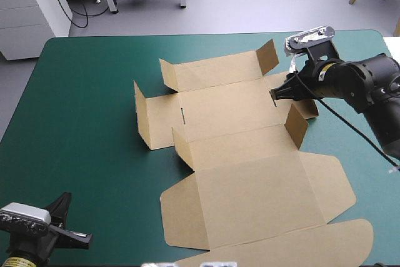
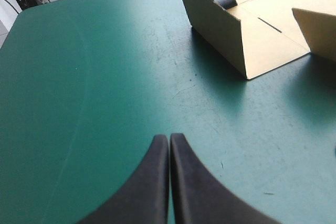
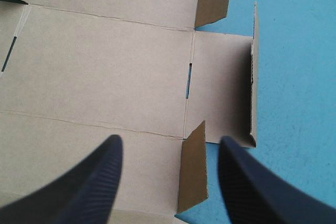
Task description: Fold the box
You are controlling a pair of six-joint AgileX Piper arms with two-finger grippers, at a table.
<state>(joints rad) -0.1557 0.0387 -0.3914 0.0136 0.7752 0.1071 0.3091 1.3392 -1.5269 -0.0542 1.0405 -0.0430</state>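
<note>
The brown box [image 1: 228,107] lies open as a cut sheet in the middle of the table. Its left end flap and several small corner tabs are raised, and the lid [image 1: 256,204] lies flat toward the near edge. My right gripper [image 1: 274,94] hovers open over the box's right end. In the right wrist view [image 3: 168,174] a raised corner tab [image 3: 192,174] stands between the fingers, with the slotted side panel [image 3: 218,87] just beyond. My left gripper [image 1: 83,237] is shut and low at the near left corner [image 2: 169,142], well short of the box's left wall [image 2: 218,24].
Bare teal-green cover [image 1: 81,123] stretches between the left gripper and the box. The lid's rounded flap [image 1: 300,248] reaches the table's near edge. A strip of cover [image 1: 362,173] shows to the right of the box.
</note>
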